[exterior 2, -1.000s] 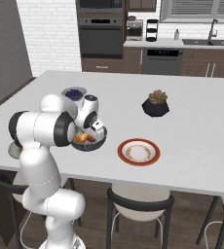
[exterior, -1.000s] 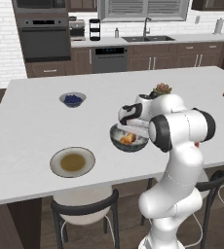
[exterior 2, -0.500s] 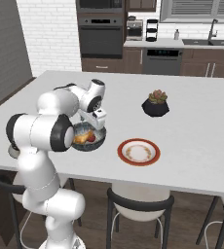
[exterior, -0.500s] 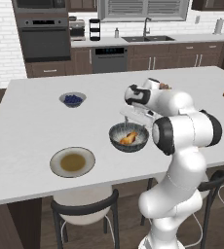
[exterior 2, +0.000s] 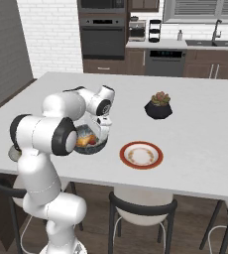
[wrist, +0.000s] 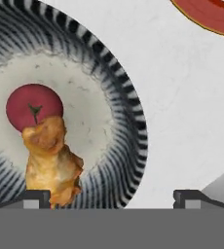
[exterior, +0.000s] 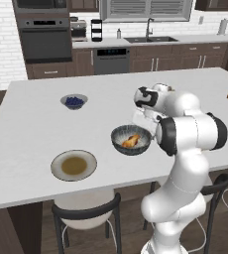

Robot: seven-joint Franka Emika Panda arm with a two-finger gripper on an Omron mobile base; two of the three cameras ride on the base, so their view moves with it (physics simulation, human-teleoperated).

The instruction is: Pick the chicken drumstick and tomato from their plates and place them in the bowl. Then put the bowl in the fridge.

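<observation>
Left base view: white island counter (exterior: 46, 124), kitchen behind, bowl (exterior: 131, 140) on it.

a: light is even and fairly bright across the counter (exterior: 36, 134), no hard glare anywhere on it.

b: shadows?

a: soft and small. a faint dark patch under the bowl (exterior: 131, 140) near the counter's front edge, and another under the black pot (exterior 2: 158, 107) toward its far side. nothing long, so the light reads as coming from above.

b: sharpness?

a: both base views are slightly soft and pixelly; the far cabinets are smeared. the hand view is crisper, though the chicken drumstick (wrist: 50, 163) has blocky edges and the tomato (wrist: 33, 106) looks flat, without a highlight.

b: edge distortion?

a: none i can make out.
</observation>
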